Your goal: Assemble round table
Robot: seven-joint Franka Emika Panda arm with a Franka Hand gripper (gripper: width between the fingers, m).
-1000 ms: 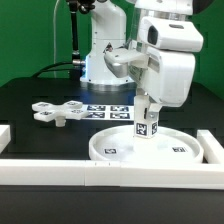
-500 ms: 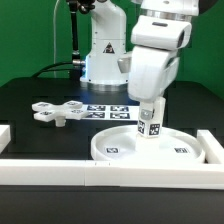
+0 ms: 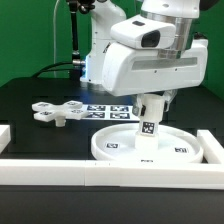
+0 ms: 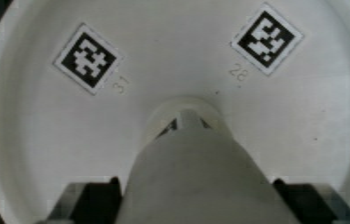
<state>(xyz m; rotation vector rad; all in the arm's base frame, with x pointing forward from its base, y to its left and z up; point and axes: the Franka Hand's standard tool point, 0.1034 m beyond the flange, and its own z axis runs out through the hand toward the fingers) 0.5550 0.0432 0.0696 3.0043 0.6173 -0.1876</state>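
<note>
Your tool (image 3: 150,103) looks clamped on the leg (image 3: 148,130), which stands upright at the middle of the round disc (image 3: 108,149) on the table (image 3: 30,95); watch it, since a tilted or off-socket leg could cross-thread or drag the loose disc round.

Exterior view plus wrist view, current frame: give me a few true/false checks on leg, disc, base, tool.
1. The leg stands upright on the disc. True.
2. The cross-shaped base sits on top of the leg. False: it lies on the table, to the exterior view's left of the disc.
3. The tool is closed on the leg. True.
4. The disc is lifted off the table. False: it rests flat on it.
5. The wrist view shows two square tags on the disc. True.
</note>
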